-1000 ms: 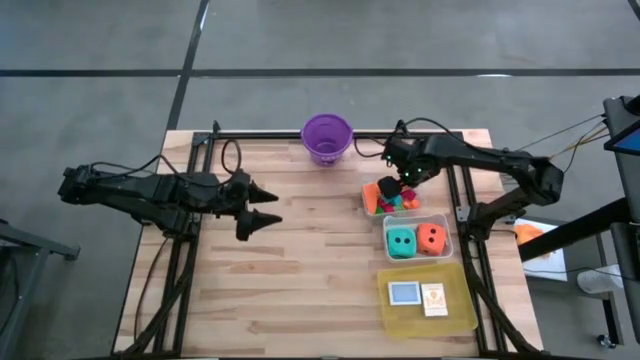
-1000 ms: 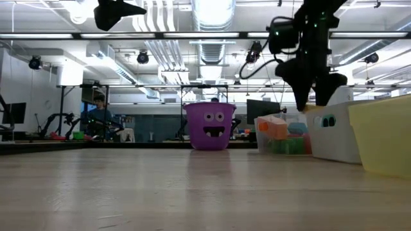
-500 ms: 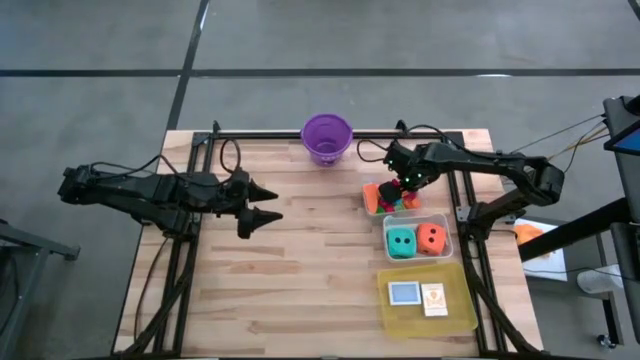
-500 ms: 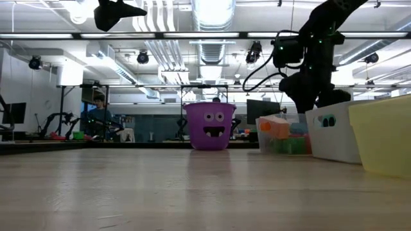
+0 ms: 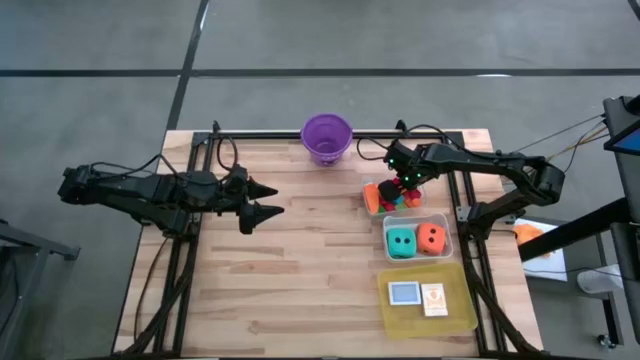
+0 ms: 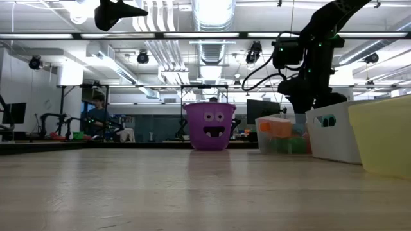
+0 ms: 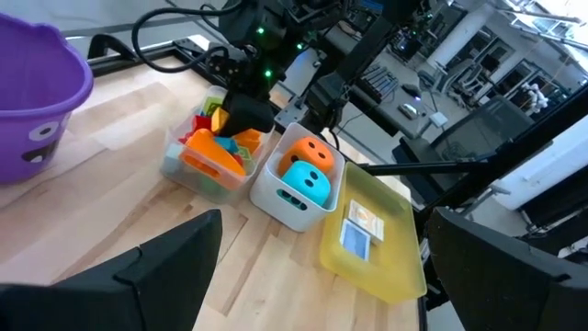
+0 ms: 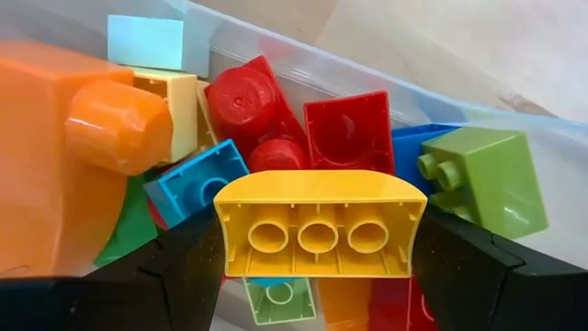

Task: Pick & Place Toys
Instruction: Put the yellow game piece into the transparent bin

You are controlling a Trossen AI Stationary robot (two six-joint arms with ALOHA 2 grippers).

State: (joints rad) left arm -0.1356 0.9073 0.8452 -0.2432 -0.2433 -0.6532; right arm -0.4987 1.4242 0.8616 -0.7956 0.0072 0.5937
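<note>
My right gripper point(image 5: 403, 185) points down into the clear tub point(image 5: 368, 190) of small bright toy blocks at the table's far right. It is shut on a yellow brick point(image 8: 317, 225). Red, blue, green and orange blocks lie under and around that brick. In the low view the fingertips are hidden behind the tub wall point(image 6: 282, 135). My left gripper point(image 5: 272, 199) waits high over the table's left half, open and with nothing between its fingers point(image 7: 156, 267). A teal die point(image 5: 401, 241) and an orange die point(image 5: 431, 237) sit in a second clear tub. My right gripper pinches the yellow brick between its two fingers, one on each short end point(image 8: 230, 248). The fingers come from above, pointing down, and the brick lies across the gap with its hollow underside toward the wrist camera. It sits over the other blocks in the tub; whether it rests on them I cannot tell.
A purple bucket point(image 5: 327, 137) stands at the middle of the far edge. A yellow tray point(image 5: 455, 305) with two small cards point(image 5: 405, 293) lies at the near right, next to the dice tub point(image 5: 388, 225). Bare wood spreads over the middle and left.
My right gripper has gone down into the tub of blocks; in the low view its fingertips have sunk behind the tub wall. The gap between its fingers looks the same.
</note>
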